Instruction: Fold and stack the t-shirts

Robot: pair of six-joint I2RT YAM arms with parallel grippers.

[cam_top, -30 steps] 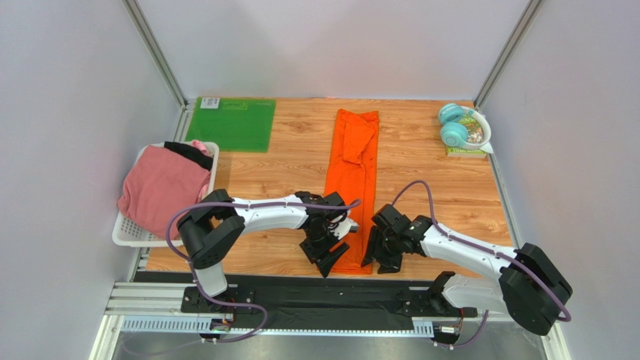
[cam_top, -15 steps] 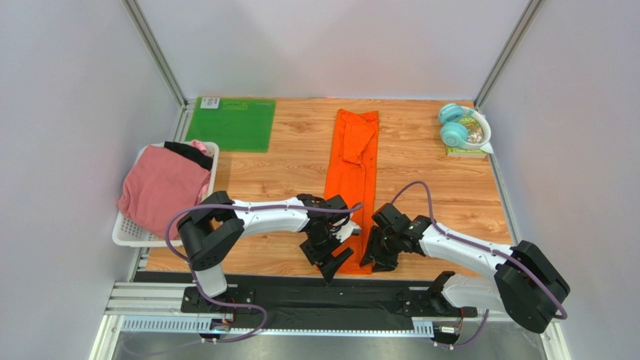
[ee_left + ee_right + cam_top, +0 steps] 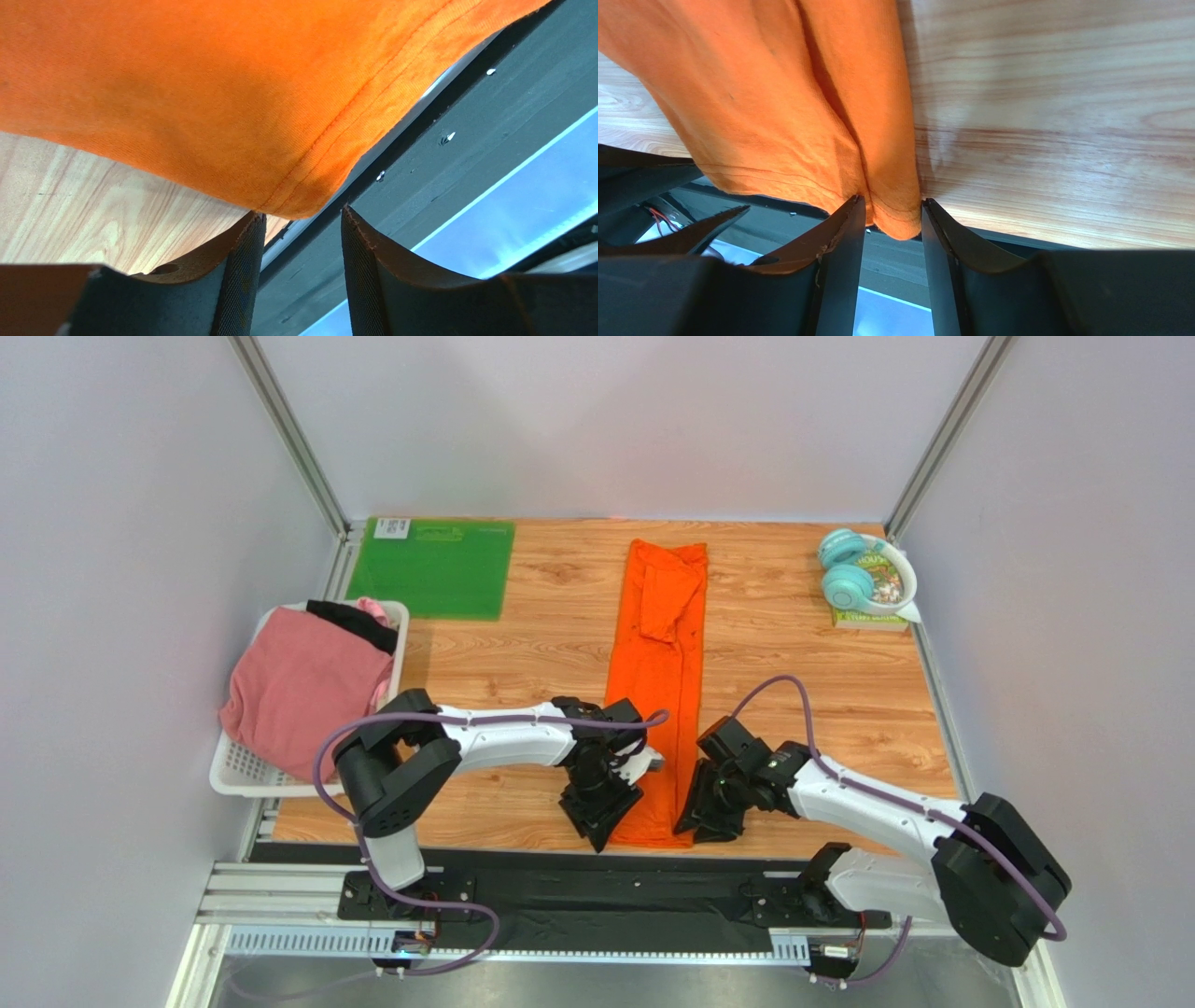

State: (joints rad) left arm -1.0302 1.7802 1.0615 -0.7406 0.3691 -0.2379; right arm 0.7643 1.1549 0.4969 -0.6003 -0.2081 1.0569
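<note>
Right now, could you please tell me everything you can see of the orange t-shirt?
The orange t-shirt is soft knit cloth, folded into a long narrow strip lying flat on the wooden table, running from the far side to the near edge. A sleeve lies folded on top at its far end. Its stitched hem slightly overhangs the near edge. The open left gripper sits at the near left corner; the right gripper brackets the near right corner, grip unclear.

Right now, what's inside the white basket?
A dusty pink t-shirt fills the basket, with a black t-shirt peeking out behind. Anything under them is covered.
</note>
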